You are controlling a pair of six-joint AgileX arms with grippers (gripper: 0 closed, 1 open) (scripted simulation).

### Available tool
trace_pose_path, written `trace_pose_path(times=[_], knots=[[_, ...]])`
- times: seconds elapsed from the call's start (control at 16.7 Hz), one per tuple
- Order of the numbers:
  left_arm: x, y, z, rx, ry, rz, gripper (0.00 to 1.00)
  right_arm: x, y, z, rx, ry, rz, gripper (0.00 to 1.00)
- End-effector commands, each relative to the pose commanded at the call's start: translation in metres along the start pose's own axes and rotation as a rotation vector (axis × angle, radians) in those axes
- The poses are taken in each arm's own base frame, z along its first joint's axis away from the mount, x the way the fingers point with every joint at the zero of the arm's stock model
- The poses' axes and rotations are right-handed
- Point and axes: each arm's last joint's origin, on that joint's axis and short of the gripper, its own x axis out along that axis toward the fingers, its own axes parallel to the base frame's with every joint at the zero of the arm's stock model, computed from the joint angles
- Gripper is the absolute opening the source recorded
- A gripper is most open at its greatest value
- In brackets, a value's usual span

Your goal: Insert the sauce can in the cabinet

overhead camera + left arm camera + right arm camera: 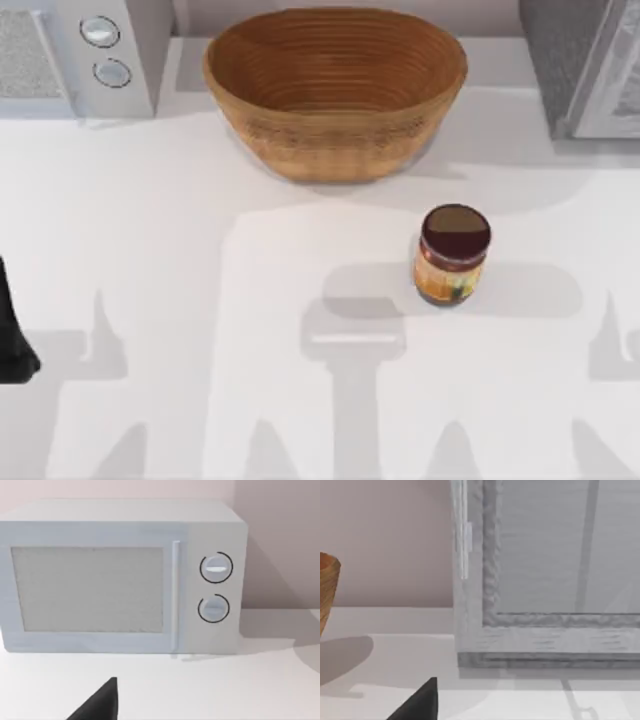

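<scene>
- The left hand (14, 335) shows as a dark shape at the 9 o'clock edge of the top view, low on the left side of the white counter (200, 300). Whether it is wide or narrow cannot be told. In the left wrist view a dark fingertip (102, 702) points toward the microwave.
- In the right wrist view a dark fingertip (422, 702) of the right hand pokes in at the lower edge, facing the cabinet's front. Its spread cannot be told either.
- The sauce can (452, 254) stands upright on the counter right of centre, at about 3 o'clock, apart from everything else. It is a small cylindrical jar with a dark maroon lid and an orange-yellow label.
- The woven basket (335, 90) sits at 12 o'clock, just behind the jar. It is an oval, tan bowl with ribbed walls, and nothing lies in it.
- The cabinet (580, 65) stands at 1 to 2 o'clock in the far right corner. It is boxy, with a dark speckled grey side and a lighter grey framed front panel; its door looks closed in the right wrist view.
- The microwave (80, 55) is at 11 o'clock: light grey, with a mesh-textured door, a vertical handle and two round knobs (215, 587).
</scene>
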Motion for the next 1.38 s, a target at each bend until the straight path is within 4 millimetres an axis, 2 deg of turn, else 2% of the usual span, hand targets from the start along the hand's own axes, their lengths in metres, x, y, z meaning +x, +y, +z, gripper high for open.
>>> trace_pose_path(times=[0.36, 0.54, 0.72, 0.9, 1.08, 1.2, 1.38], knots=[[0.000, 0.000, 0.000, 0.000, 0.000, 0.000, 1.00, 0.003, 0.003, 0.009, -0.049, 0.040, 0.086, 1.00], [0.000, 0.000, 0.000, 0.000, 0.000, 0.000, 1.00, 0.011, 0.008, 0.024, -0.131, 0.101, 0.224, 1.00], [0.000, 0.000, 0.000, 0.000, 0.000, 0.000, 1.00, 0.027, 0.013, 0.044, -0.226, 0.166, 0.403, 1.00], [0.000, 0.000, 0.000, 0.000, 0.000, 0.000, 1.00, 0.057, 0.018, 0.060, -0.313, 0.223, 0.616, 1.00], [0.000, 0.000, 0.000, 0.000, 0.000, 0.000, 1.00, 0.099, 0.021, 0.064, -0.365, 0.258, 0.846, 1.00], [0.000, 0.000, 0.000, 0.000, 0.000, 0.000, 1.00, 0.131, 0.023, 0.057, -0.370, 0.266, 0.998, 1.00], [0.000, 0.000, 0.000, 0.000, 0.000, 0.000, 1.00, 0.178, 0.024, 0.029, -0.334, 0.252, 1.205, 1.00]])
